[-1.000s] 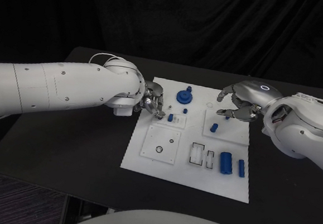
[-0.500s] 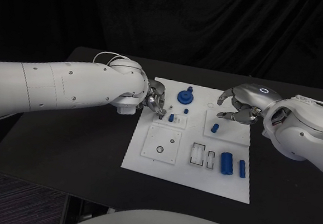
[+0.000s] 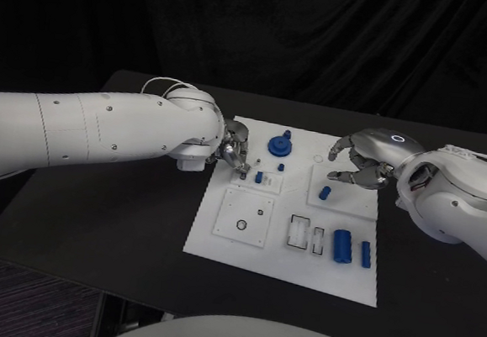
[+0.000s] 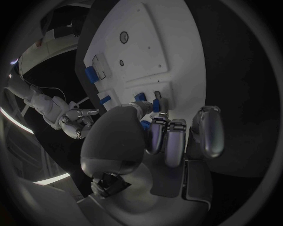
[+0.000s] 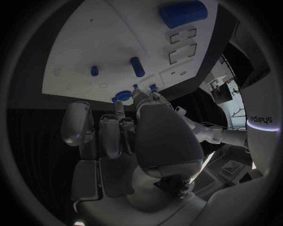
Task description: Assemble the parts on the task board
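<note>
The white task board (image 3: 259, 247) lies mid-table. On it are a round blue knob (image 3: 279, 145), two small blue pegs (image 3: 258, 177) (image 3: 280, 167), a blue peg (image 3: 325, 193), a thick blue cylinder (image 3: 342, 244) and a thin blue one (image 3: 365, 253). My left hand (image 3: 233, 154) hovers at the board's far left edge with its fingers (image 4: 168, 141) curled. A speck of blue (image 4: 144, 125) shows at their tips; I cannot tell whether it is held. My right hand (image 3: 360, 164) hangs over the board's far right part, its fingers (image 5: 112, 134) curled in with nothing in them.
Rectangular slots (image 3: 297, 231) and a square plate with round holes (image 3: 244, 217) sit in the board's near half. Bare black table (image 3: 126, 220) spreads out to the left and right of the board.
My right hand has drifted slightly toward the board's middle and its fingers are curled as before. My left hand has barely moved.
</note>
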